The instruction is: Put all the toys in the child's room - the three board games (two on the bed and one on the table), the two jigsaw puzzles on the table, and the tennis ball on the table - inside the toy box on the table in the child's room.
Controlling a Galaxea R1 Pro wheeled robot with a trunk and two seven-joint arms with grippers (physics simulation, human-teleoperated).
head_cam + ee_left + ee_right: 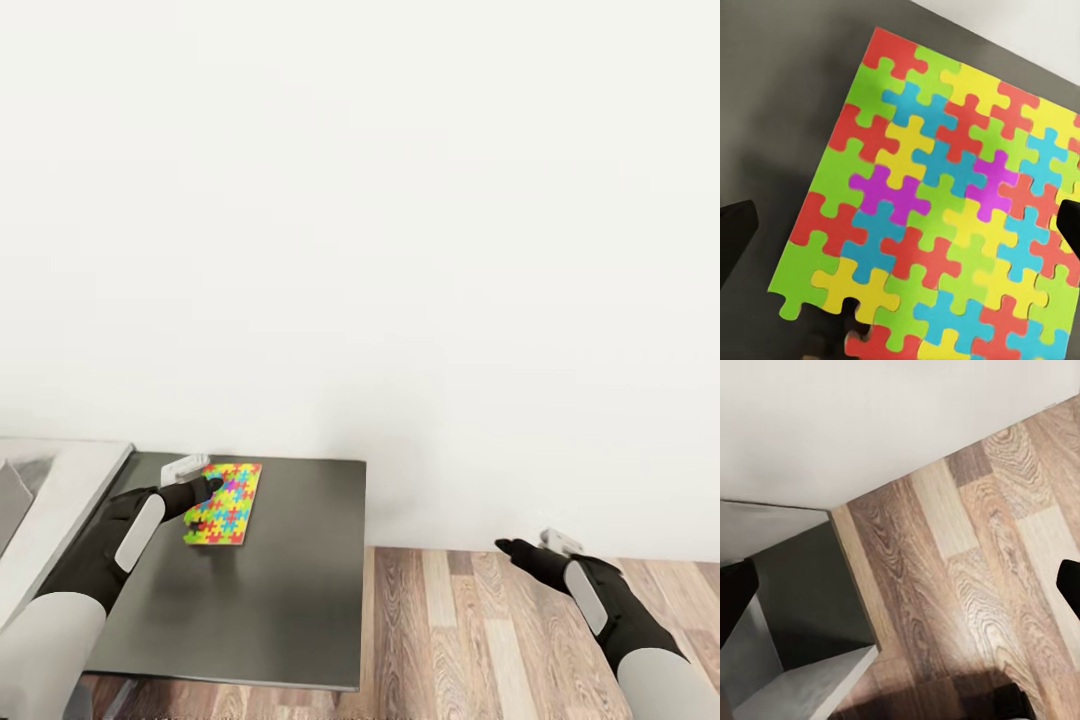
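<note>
The jigsaw puzzle [224, 503] lies flat on the dark counter [290, 590], close to the counter's far edge by the white wall [400, 220]. The left gripper [203, 491] hovers over the puzzle's near-left part; in the left wrist view its dark fingertips [735, 236] stand wide apart on either side of the puzzle [945, 217], so it is open and holds nothing. The right gripper [512, 549] hangs over the wooden floor [480, 630], well apart from the counter, its fingertips [1069, 585] also spread open and empty.
</note>
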